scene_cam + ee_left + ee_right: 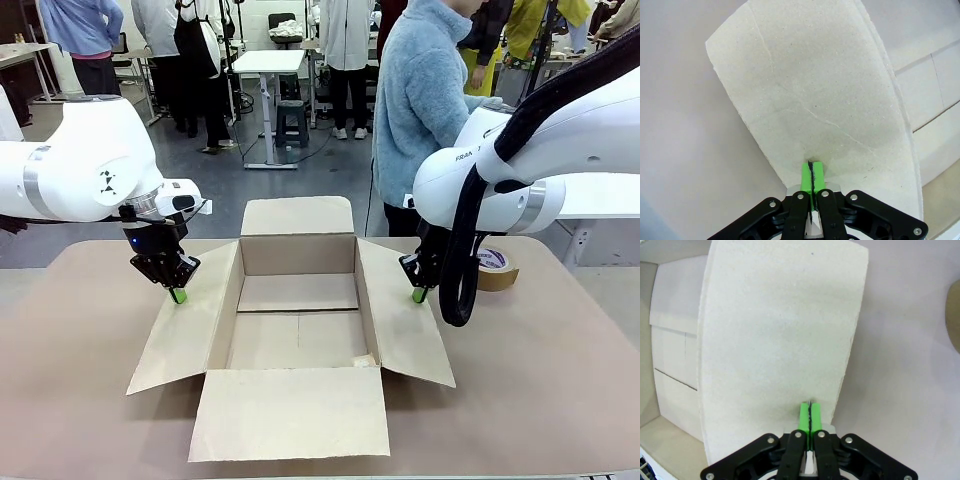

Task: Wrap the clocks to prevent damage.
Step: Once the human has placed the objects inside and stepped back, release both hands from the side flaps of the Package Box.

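Small whitish piece, unidentifiable; on cardboard box floor, near-right corner

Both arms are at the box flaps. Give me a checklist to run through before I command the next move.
1. Box open, all four flaps spread: ok.
2. Left pincer shut, tip on the left flap: ok.
3. Right pincer shut, tip on the right flap: ok.
4. Tape roll on the table, apart from the box: ok.
5. Person keeping hands off the box: ok.
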You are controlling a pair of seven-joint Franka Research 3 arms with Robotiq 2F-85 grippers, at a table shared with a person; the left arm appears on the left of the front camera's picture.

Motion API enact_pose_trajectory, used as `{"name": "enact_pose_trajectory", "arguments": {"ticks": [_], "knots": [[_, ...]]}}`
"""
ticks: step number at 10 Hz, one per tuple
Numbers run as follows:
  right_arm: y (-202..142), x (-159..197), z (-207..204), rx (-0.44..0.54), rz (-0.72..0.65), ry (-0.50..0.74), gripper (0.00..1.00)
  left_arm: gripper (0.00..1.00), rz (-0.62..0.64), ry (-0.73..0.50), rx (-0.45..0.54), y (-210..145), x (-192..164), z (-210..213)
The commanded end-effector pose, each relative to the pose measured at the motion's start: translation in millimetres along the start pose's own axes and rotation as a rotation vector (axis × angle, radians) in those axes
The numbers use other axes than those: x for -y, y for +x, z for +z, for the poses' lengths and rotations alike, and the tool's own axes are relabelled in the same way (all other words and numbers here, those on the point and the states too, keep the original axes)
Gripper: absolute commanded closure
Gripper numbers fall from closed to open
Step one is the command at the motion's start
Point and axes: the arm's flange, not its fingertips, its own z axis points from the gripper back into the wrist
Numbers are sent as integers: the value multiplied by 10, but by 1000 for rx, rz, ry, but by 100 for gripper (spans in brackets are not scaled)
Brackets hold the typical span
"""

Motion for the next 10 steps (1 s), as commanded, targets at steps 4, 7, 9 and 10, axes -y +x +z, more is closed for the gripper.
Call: {"name": "enact_pose_trajectory", "arguments": {"ticks": [4,7,9,10], "knots": [[-10,-8,15,0,-4,0,99,100,0,4,-7,-3,-17,6],[-10,-8,15,0,-4,0,99,100,0,4,-7,-3,-17,6],[-10,-8,15,0,-4,0,99,100,0,4,-7,-3,-17,6],[-10,-8,15,0,-4,0,99,100,0,4,-7,-3,-17,6]]}}
